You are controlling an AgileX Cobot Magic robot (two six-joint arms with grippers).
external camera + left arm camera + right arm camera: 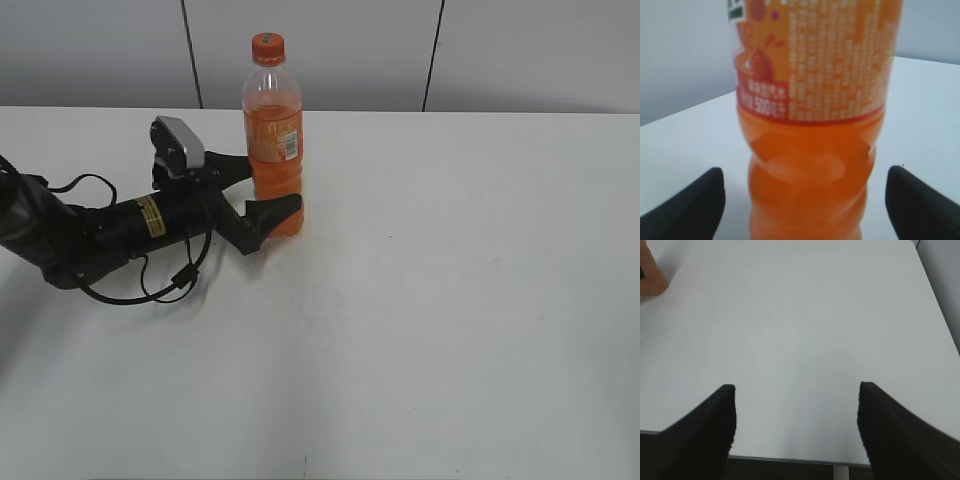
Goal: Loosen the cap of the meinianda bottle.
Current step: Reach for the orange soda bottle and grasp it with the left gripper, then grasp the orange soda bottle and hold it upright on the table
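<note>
White table (480, 300) | meinianda bottle (273, 150) upright between left gripper (262, 192) jaws, wide, gaps both sides | right gripper (796, 415) wide, empty, far off | cap (268, 46) above: clamp lower body squarely before twisting.

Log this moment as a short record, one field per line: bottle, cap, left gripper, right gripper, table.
bottle: meinianda bottle standing upright on the table, orange liquid inside, label facing the left wrist camera
cap: orange cap on the neck, nothing touching it
left gripper: left gripper open, low on the table, one finger on each side of the bottle's lower body, with gaps showing in the wrist view
right gripper: right gripper open, empty, over bare table near its edge
table: white table
</note>
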